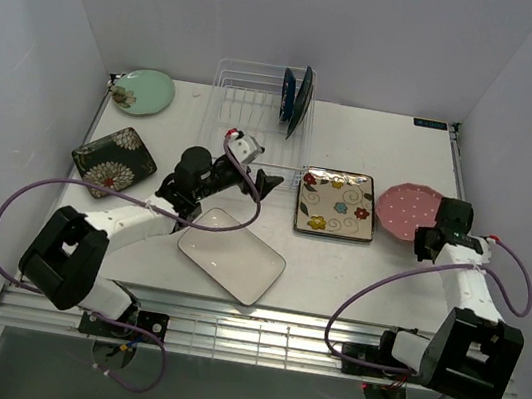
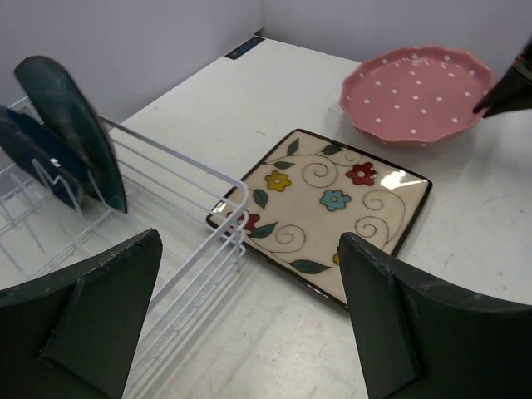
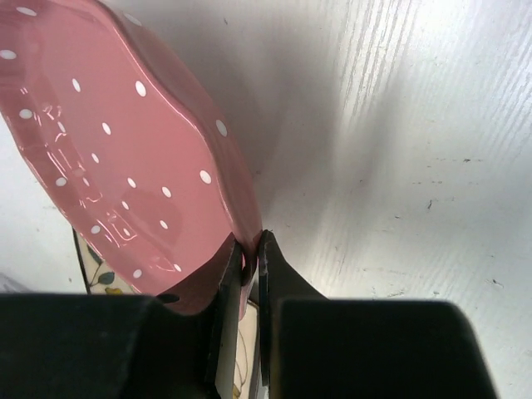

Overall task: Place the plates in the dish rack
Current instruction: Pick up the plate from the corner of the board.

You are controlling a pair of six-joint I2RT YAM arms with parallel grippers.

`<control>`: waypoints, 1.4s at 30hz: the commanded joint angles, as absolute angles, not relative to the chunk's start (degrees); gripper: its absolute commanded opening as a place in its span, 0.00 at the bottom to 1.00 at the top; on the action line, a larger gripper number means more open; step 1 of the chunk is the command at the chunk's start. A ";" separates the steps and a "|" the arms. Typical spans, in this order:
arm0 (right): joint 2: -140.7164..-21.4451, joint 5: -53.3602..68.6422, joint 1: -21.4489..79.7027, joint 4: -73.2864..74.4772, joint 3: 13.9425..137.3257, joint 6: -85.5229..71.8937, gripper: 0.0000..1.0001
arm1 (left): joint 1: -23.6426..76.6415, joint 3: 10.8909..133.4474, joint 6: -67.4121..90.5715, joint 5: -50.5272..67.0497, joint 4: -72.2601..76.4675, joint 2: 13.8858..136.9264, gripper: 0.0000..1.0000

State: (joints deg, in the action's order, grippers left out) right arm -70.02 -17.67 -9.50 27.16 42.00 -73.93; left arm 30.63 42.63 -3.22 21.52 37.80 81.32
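Now the right claw (image 3: 251, 243), pinched on the pink plate (image 3: 125, 150) rim, should next lift it toward the rack (image 1: 252, 96), while the left claw (image 2: 249, 245) gapes empty.

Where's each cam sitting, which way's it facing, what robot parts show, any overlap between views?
Top external: above and behind the bases, looking down the table; both arms, dish rack.
Left wrist: on the left gripper, open, facing the patterned square plate by the rack corner; both fingers show.
Right wrist: low over table; right gripper shut on the pink plate's rim.
Shared: pink plate, all three.
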 commanded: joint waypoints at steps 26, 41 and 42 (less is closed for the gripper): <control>-56.87 -12.39 -4.92 25.75 45.35 -65.39 0.08 | 46.76 32.70 -29.44 22.68 46.41 79.98 0.98; -58.36 -15.82 -1.24 27.68 55.88 -57.92 0.08 | 47.73 32.34 -26.20 8.03 50.62 78.05 0.98; -58.79 -16.17 -0.88 28.03 56.77 -57.83 0.08 | 47.38 32.52 -25.67 6.43 51.06 77.87 0.98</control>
State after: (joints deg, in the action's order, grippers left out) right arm -59.13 -16.01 -2.13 34.94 50.26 -58.26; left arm 47.64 31.48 -27.92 12.62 48.95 80.25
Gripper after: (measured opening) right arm 0.127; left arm 0.975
